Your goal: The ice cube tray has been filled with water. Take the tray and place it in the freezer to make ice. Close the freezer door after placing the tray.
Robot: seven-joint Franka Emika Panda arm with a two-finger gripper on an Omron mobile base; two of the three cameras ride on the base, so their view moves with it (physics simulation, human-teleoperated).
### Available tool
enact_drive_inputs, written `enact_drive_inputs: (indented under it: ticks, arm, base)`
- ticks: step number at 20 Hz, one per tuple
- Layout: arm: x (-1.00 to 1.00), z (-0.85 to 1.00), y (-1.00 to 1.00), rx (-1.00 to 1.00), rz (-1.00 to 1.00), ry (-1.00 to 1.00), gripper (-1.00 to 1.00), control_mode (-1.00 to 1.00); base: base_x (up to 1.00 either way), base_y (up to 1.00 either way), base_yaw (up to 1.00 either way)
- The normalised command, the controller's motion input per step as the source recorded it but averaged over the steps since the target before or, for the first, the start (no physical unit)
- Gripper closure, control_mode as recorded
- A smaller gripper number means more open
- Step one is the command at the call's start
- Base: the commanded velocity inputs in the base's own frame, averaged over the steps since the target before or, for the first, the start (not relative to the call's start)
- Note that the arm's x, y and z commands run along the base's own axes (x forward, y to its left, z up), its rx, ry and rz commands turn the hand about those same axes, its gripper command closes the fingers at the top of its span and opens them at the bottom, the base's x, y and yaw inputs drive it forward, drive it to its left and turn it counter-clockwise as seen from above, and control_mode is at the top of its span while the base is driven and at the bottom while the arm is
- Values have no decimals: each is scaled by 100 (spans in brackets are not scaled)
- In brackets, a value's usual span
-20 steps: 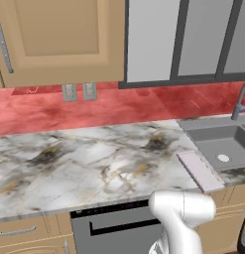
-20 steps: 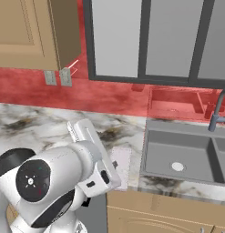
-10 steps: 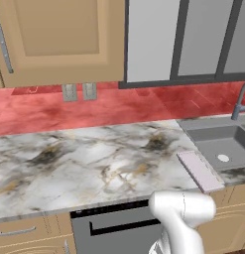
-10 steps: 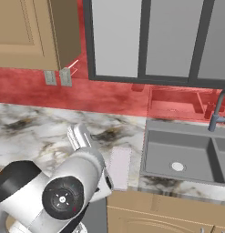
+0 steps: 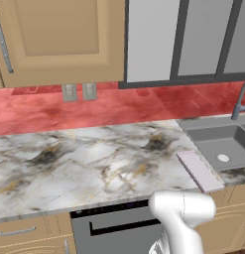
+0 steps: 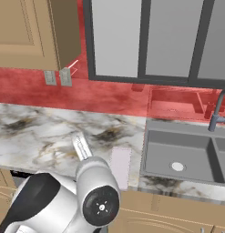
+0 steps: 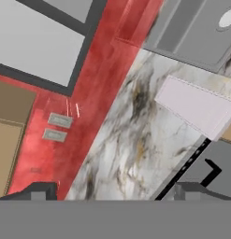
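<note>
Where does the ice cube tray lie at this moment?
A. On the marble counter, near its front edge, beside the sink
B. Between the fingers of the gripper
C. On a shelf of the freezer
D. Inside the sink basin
A: the ice cube tray lies flat on the marble counter near its front edge, just beside the sink, with nothing gripping it.
</note>
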Motion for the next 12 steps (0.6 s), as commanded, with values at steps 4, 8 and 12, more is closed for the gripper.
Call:
enact_drive_inputs:
  ticks: [4,8,12]
  arm:
    - [11,-36,7,7,1,-2,-100,-100]
    - [1,-32,0,2,-5,-8,-100,-100]
    - [0,-19,0,3,-7,-3,-100,-100]
  base:
    - [0,0,0]
    - [0,0,0]
    - [0,0,0]
